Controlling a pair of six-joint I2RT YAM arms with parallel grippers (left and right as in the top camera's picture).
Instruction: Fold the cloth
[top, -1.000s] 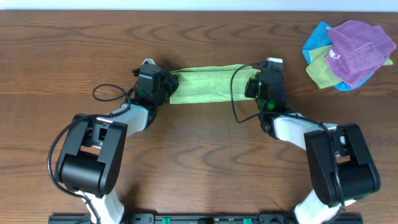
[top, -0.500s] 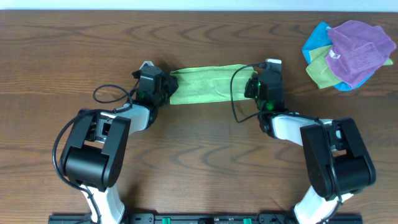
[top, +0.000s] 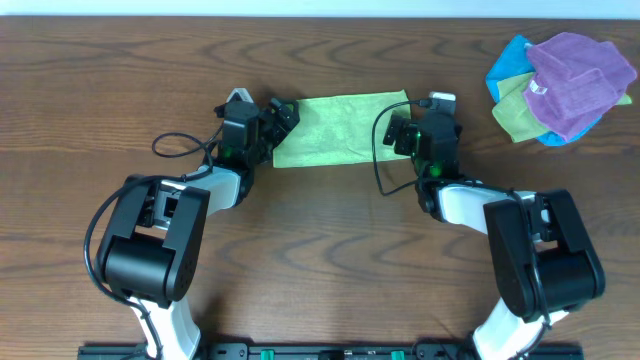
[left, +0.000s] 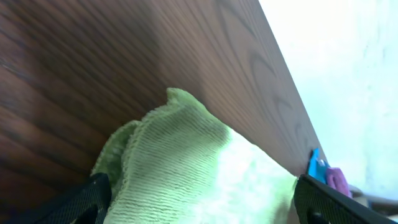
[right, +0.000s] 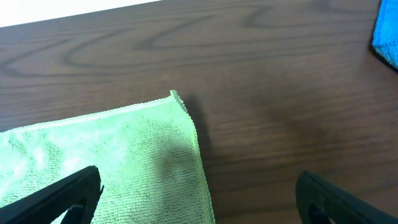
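Observation:
The cloth (top: 340, 128), a lime-green towel, lies as a flat folded rectangle on the wooden table between my two grippers. My left gripper (top: 283, 113) is at its left end, open, and its fingers straddle that end without pinching it. In the left wrist view the cloth (left: 186, 155) fills the space between the spread fingertips (left: 84, 199) of the left gripper (left: 205, 208). My right gripper (top: 398, 135) is open at the right end. The right wrist view shows the cloth's corner (right: 177, 99) ahead of the open right gripper (right: 199, 199), with the side hem running down between the fingertips.
A pile of cloths (top: 560, 85) in purple, blue and green sits at the table's back right. Its blue edge (right: 387, 37) shows in the right wrist view. The table's far edge (top: 320, 18) runs close behind the cloth. A black cable (top: 180, 148) loops beside the left arm.
Both grippers have gone from shut to wide open and let go of the cloth. The cloth has settled flat, its far edge now lying farther back.

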